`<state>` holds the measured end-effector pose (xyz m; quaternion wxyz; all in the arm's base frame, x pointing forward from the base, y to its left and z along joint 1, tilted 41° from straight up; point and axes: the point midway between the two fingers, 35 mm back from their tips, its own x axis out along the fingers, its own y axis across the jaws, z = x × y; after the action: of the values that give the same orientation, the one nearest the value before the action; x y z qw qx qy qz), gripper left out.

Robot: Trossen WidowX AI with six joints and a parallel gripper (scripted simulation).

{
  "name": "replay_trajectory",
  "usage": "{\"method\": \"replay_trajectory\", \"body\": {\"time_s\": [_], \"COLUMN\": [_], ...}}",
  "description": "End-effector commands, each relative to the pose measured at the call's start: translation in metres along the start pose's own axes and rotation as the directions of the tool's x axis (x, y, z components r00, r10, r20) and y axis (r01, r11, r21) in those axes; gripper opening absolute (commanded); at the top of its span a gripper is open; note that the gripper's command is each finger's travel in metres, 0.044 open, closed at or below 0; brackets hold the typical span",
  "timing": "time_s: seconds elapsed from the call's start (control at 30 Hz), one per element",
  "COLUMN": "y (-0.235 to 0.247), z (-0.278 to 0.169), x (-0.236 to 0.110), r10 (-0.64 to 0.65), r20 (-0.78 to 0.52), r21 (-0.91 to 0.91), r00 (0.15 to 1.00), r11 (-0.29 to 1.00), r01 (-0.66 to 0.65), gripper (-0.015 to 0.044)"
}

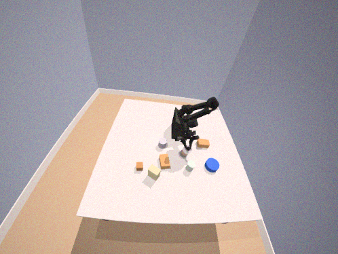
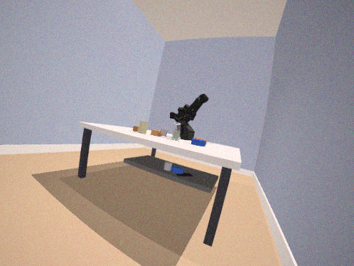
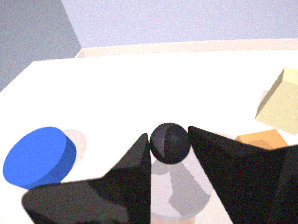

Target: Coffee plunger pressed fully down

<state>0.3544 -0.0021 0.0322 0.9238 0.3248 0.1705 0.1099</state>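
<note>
Gripper point(image 3: 169, 145) fingers part open, pinching round dark plunger knob point(image 3: 169, 142). Knob smooth, slippery; coffee press point(image 3: 172, 197) under knob light, tippy. Push straight down.

From outside, my gripper point(image 2: 176, 117) hangs over the coffee press point(image 2: 176, 134) on the white surface point(image 2: 217, 153), shut on the plunger, though that is too small to make out. Just past it a blue disc point(image 2: 198, 142) lies nearer the corner; on the other side sit a pale yellow block point(image 2: 143, 126) and orange blocks point(image 2: 156, 132). Below is a dark shelf point(image 2: 199, 179).
</note>
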Motion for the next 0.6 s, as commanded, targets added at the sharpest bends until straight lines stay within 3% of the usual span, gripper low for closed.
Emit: {"method": "replay_trajectory", "body": {"time_s": [0.0, 0.27, 0.57], "y": [0.0, 0.0, 0.0], "z": [0.0, 0.0, 0.0], "x": [0.0, 0.0, 0.0], "r10": [0.0, 0.0, 0.0], "r20": [0.0, 0.0, 0.0], "r21": [0.0, 0.0, 0.0], "r00": [1.0, 1.0, 1.0], "r11": [1.0, 1.0, 1.0], "r01": [0.0, 0.0, 0.0], "gripper": [0.0124, 0.0124, 0.036]}}
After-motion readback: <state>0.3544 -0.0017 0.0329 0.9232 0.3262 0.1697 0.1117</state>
